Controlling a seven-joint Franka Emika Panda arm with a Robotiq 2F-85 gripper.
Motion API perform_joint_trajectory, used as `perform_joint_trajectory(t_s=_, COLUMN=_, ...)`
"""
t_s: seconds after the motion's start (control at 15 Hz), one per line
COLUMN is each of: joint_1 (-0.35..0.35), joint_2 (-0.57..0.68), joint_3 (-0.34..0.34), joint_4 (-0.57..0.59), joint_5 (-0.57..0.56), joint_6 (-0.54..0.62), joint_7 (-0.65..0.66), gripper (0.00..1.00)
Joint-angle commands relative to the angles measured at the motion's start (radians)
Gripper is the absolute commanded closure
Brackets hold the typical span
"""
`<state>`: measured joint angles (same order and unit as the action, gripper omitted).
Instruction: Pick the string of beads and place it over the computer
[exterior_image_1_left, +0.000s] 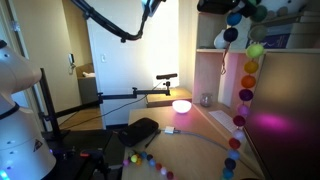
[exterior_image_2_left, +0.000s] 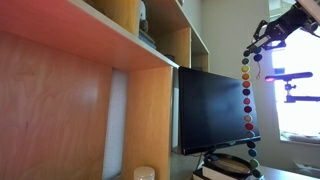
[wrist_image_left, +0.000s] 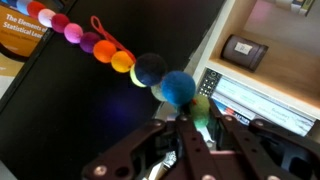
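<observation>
Hand: clamped on the end beads, strand trailing toward 10 o'clock.
String of beads: hanging along the computer screen's 3 o'clock edge.
Risk: released off-centre, it could slide off.

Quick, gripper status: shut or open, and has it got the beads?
Gripper: shut on the string of beads, holding one end with the rest of the strand hanging below it.
</observation>
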<state>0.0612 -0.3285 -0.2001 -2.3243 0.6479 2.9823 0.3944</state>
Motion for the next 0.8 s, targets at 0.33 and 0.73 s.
perform_joint_trajectory(t_s=0.33, joint_1=-0.012, joint_2=0.031, joint_3=-0.027, joint_4=0.143, joint_5=0.004, joint_6=-0.02, joint_7=0.048, gripper=0.95)
perform_joint_trajectory(t_s=0.73, joint_1=-0.108, joint_2=0.11, joint_3=0.013, joint_4=0.28, joint_5=0.015, joint_6=-0.091, joint_7=0.123, gripper=0.95)
